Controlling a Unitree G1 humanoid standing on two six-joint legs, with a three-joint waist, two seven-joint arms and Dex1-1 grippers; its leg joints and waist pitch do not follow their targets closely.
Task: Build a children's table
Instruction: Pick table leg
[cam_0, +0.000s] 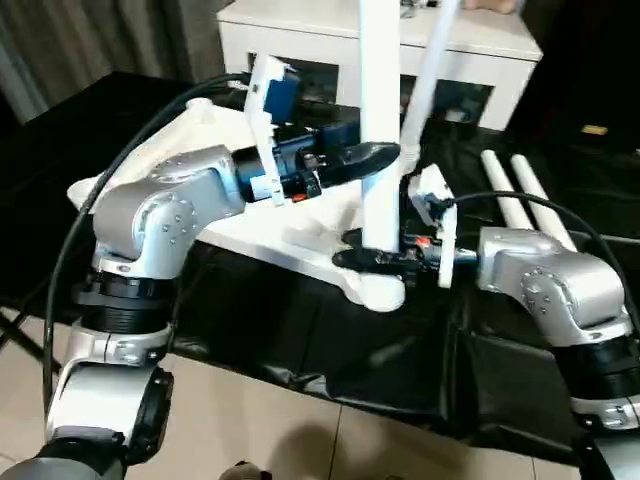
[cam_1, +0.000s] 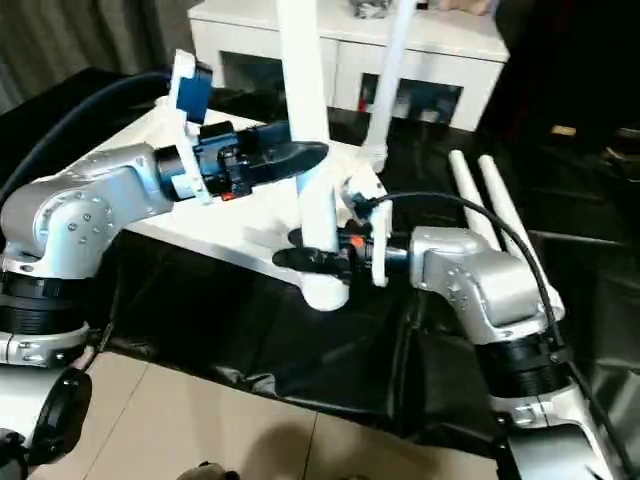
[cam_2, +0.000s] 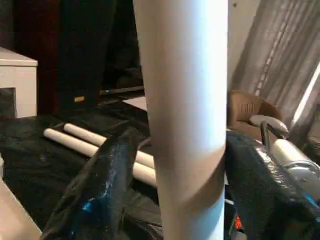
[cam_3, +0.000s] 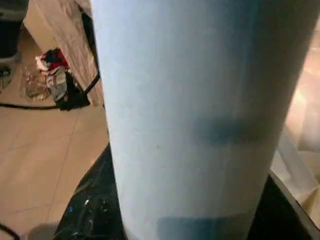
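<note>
Both grippers set about one upright leg at the near corner socket.

The left gripper (cam_0: 372, 158) has its fingers (cam_2: 102, 187) spread on either side of the leg (cam_0: 379, 120), with visible gaps, so released. The right gripper (cam_0: 370, 258) sits lower on the same leg, just above the socket (cam_0: 378, 293); whether it grasps or merely brackets the tube I cannot tell. The table top (cam_0: 215, 130) lies underside up on black sheeting (a second leg (cam_0: 425, 75) stands at the far corner). Two spare legs (cam_0: 520, 200) lie side by side to the right, before the white cabinet (cam_0: 300, 30).
</note>
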